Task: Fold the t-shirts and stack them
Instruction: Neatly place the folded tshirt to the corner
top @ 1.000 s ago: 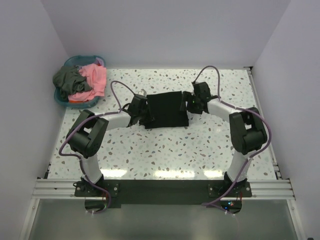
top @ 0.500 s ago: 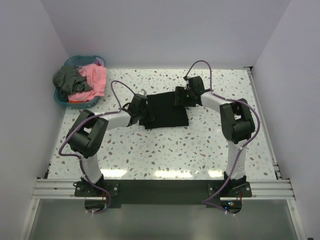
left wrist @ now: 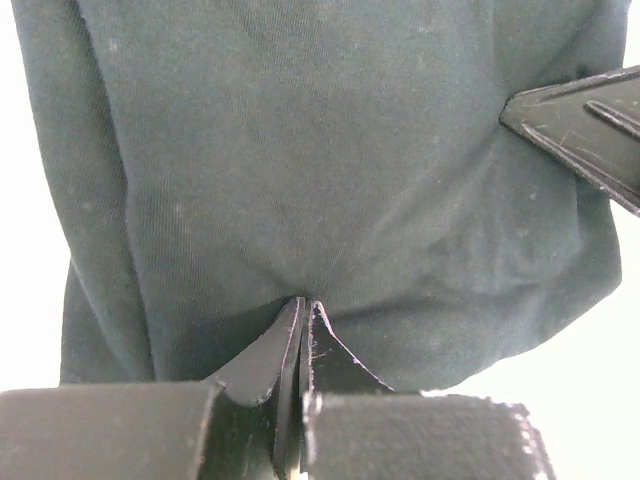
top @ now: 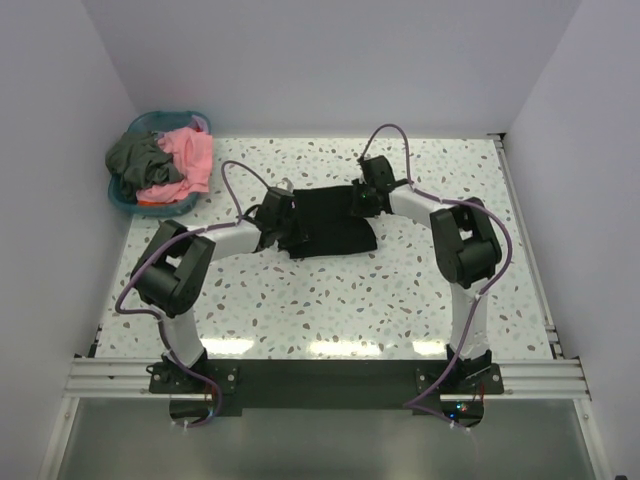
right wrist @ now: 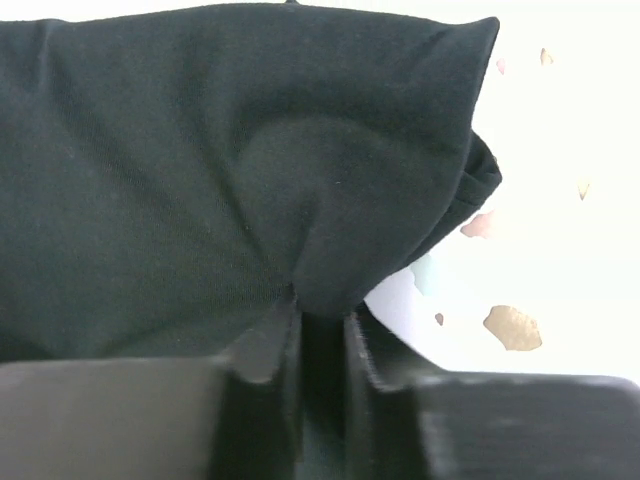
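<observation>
The black t-shirt (top: 330,222) lies folded into a rectangle in the middle of the table. My left gripper (top: 284,222) is at its left edge, jaws shut, with the cloth (left wrist: 320,170) puckering into the fingertips (left wrist: 305,306). My right gripper (top: 358,198) is at the shirt's far right corner, shut on a raised fold of the black cloth (right wrist: 330,200) that runs down between its fingers (right wrist: 318,318). One right finger (left wrist: 590,120) shows at the edge of the left wrist view. The dark grey t-shirt (top: 135,158) and the coral pink t-shirt (top: 188,158) lie heaped at the back left.
The grey and pink shirts fill a round blue basket (top: 128,201) at the table's back left corner. White walls close in the speckled table (top: 330,300) on three sides. A metal rail (top: 320,378) with the arm bases runs along the near edge.
My right gripper moved left onto the shirt's far right corner and closed on a fold of it. The left gripper and the shirt's left edge stayed put.
</observation>
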